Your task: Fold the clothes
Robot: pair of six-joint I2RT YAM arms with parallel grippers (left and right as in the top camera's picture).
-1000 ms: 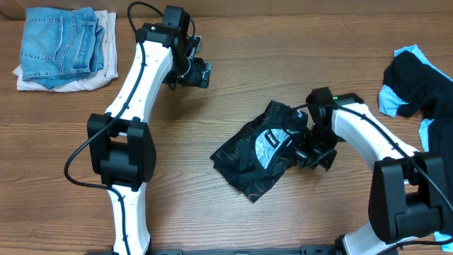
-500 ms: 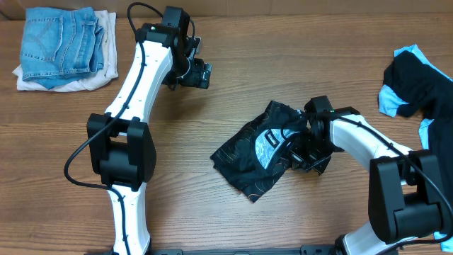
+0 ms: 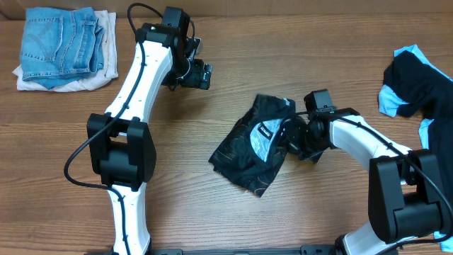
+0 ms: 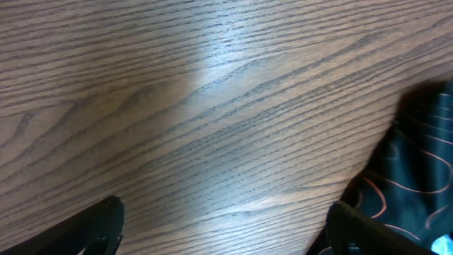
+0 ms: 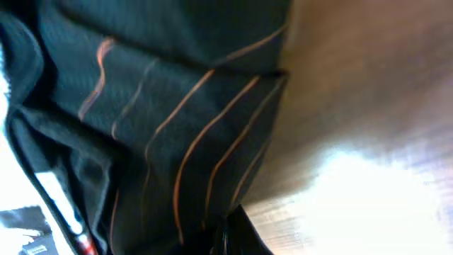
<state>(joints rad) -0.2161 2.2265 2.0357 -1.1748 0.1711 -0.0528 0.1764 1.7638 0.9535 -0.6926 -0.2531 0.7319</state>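
Lying at the far left of the wooden surface, a folded pair of blue jeans sat on top of a white garment. Right of that pile, the left gripper hung over bare wood, well apart from any cloth; in the left wrist view its fingers were spread wide, with one corner of dark, orange-lined fabric showing at the right edge.

Near the middle of the surface lay the black jersey, crumpled, with thin contour lines and a pale printed patch facing up. Its right side was bunched up where the right gripper met it. In the right wrist view, those fingers were pressed together, pushing against the jersey's edge, and the cloth filled most of that frame.

At the far right edge, a black-and-light-blue garment lay in a loose heap, partly out of view.
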